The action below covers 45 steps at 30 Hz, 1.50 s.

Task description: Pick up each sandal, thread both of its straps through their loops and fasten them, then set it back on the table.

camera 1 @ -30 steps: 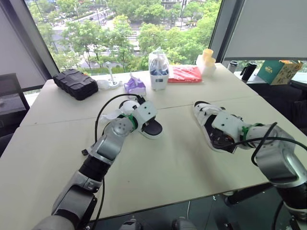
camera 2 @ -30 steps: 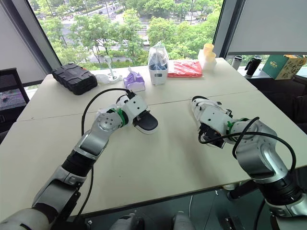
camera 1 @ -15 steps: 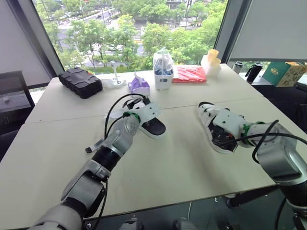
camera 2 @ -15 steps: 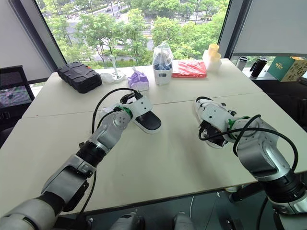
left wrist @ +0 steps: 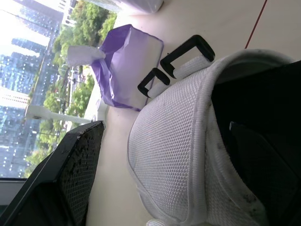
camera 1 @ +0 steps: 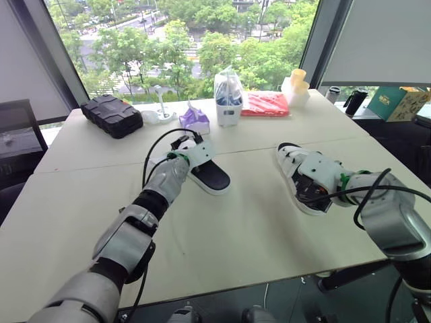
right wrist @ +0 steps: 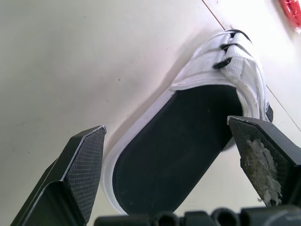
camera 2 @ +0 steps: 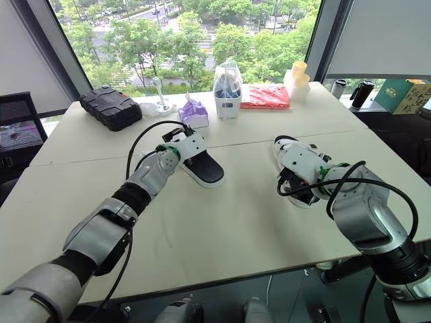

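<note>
Mid-frame in the head view, flat on the white table (camera 1: 236, 249): left-hand sandal (camera 1: 214, 179), black footbed up, with left gripper (left wrist: 167, 136) spread wide astride its white mesh upper, possibly touching it. Right of centre, on the same table: right-hand sandal (right wrist: 188, 136), also flat, below right gripper (right wrist: 167, 125), its fingers held well apart.

Daylight pours through the big window (camera 1: 168, 40) onto the pale counter (camera 1: 262, 229); green trees (camera 1: 262, 60) outside, white blind (camera 1: 377, 40) drawn on the right.
</note>
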{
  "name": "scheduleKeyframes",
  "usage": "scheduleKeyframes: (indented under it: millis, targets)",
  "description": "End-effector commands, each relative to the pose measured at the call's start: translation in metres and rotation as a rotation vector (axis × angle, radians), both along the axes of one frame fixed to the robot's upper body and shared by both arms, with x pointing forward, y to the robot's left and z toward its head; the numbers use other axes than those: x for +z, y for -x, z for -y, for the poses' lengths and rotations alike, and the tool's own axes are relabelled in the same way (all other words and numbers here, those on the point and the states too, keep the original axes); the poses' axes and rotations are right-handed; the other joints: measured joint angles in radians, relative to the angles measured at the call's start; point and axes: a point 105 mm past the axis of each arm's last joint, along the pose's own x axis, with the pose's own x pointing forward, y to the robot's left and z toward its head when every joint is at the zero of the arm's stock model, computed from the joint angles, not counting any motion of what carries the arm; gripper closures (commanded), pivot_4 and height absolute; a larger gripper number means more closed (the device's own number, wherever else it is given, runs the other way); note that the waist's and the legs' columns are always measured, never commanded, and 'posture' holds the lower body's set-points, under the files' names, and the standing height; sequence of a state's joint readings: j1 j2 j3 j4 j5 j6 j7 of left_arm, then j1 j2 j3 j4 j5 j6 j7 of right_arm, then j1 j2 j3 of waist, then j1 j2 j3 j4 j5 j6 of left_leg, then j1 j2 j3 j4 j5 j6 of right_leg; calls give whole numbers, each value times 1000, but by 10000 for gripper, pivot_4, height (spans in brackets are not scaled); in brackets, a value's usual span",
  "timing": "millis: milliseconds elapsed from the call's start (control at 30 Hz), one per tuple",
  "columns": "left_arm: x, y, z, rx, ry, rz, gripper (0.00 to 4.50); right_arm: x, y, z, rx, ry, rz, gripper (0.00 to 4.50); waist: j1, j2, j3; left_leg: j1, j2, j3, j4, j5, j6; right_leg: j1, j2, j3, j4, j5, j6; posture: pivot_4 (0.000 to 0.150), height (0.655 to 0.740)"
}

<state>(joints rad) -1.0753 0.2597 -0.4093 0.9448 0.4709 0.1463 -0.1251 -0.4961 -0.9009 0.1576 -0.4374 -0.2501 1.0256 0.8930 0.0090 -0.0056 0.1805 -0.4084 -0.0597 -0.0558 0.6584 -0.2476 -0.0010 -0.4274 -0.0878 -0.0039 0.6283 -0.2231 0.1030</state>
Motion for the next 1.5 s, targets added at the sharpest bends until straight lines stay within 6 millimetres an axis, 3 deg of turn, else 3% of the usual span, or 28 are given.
scheduleKeyframes:
  millis: [33,233,267,333,567,633,767,833,933,1000,1067,1200,1367,1500]
  targets:
    - [19,-6,-19,46,-9,58,645,16,1,-3,13,20,62,0,0,0,0,0,0,0,0,0,0,0,0,0,0,0,0,1500,7400]
    - [21,-6,-39,65,-30,54,645,14,0,-3,5,16,66,0,-2,0,0,0,0,0,0,0,0,0,0,0,0,0,0,1500,7400]
    - [18,-6,-38,56,-35,41,2997,14,-1,-3,4,16,68,0,-1,0,0,0,0,0,0,0,0,0,0,0,0,0,0,1500,7400]
    - [14,-6,-37,44,-39,21,9632,14,-2,-3,2,14,72,0,2,0,0,0,0,0,0,0,0,0,0,0,0,0,0,1500,7400]
    - [15,-7,-33,19,-43,18,44563,13,-1,-4,-3,11,76,0,6,-1,1,-1,0,0,1,0,0,0,0,0,0,0,0,1500,7400]
    - [17,-6,-31,6,-33,25,44563,13,0,-4,-5,10,76,0,6,-1,1,-1,-1,0,1,0,0,0,0,0,0,0,0,1500,7400]
    - [41,4,0,-196,59,115,44563,14,0,-3,-8,10,80,0,6,-2,1,-1,-1,0,1,0,0,0,0,0,0,0,0,1500,7400]
    - [58,18,15,-353,50,191,44563,14,0,-2,-13,13,84,0,5,-2,1,-1,-1,-1,1,0,0,0,-1,0,0,0,0,1500,7400]
    - [67,53,40,-664,17,223,44563,16,-1,3,-26,17,92,0,3,-2,2,-3,0,0,1,0,0,-2,-2,0,0,0,0,1500,7400]
    - [63,83,51,-895,-29,213,44563,17,-2,7,-33,26,99,0,2,-2,1,-3,0,0,1,0,0,-3,-2,0,0,0,0,1500,7400]
    - [58,100,54,-1022,-51,196,44563,18,-3,9,-35,31,103,0,3,-2,1,-3,0,1,0,0,0,-3,-3,0,0,0,0,1500,7400]
    - [27,111,44,-1174,-351,164,44563,20,-4,10,-35,41,120,0,0,-2,1,-2,0,2,0,0,0,-3,-3,0,-1,0,-1,1500,7400]
    - [12,115,49,-1285,-548,174,44563,21,-5,9,-41,40,146,0,8,-3,2,-3,0,3,2,-1,1,-2,-1,0,0,0,0,1500,7400]
    - [14,116,61,-1340,-598,239,44563,19,-4,9,-40,43,148,0,19,-4,2,-4,-1,2,5,-2,4,-1,-1,0,0,1,0,1500,7400]
